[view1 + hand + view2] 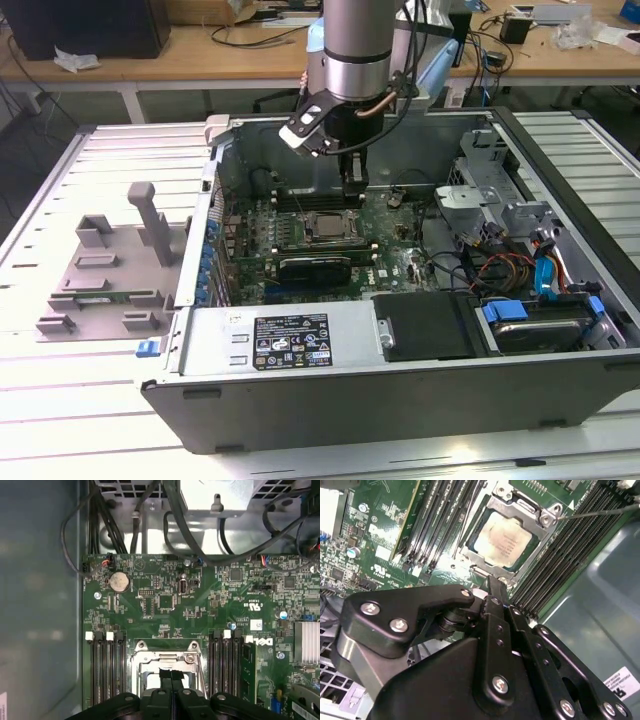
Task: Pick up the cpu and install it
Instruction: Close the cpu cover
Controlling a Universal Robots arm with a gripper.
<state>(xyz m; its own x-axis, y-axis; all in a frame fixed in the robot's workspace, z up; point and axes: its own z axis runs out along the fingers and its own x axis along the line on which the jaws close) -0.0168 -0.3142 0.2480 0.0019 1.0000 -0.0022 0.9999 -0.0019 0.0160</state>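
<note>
The cpu [505, 540] lies flat in the metal-framed socket [547, 517] on the green motherboard [165, 600], its pale silver top facing up. The exterior view shows the cpu [327, 226] in the middle of the open computer case. My gripper [354, 186] hangs inside the case just above and behind the socket, apart from the chip. In both wrist views its black fingers [171, 676] are pressed together with nothing between them. The fingertips [492, 582] stand over the edge of the socket frame [167, 656].
Black memory slots [107, 675] flank the socket on both sides. The case walls [215, 180], a power supply [290, 340], drive cage [480, 170] and loose cables [510, 265] surround the board. A grey plastic tray with upright blocks [100, 270] rests on the slatted table, at the exterior view's left.
</note>
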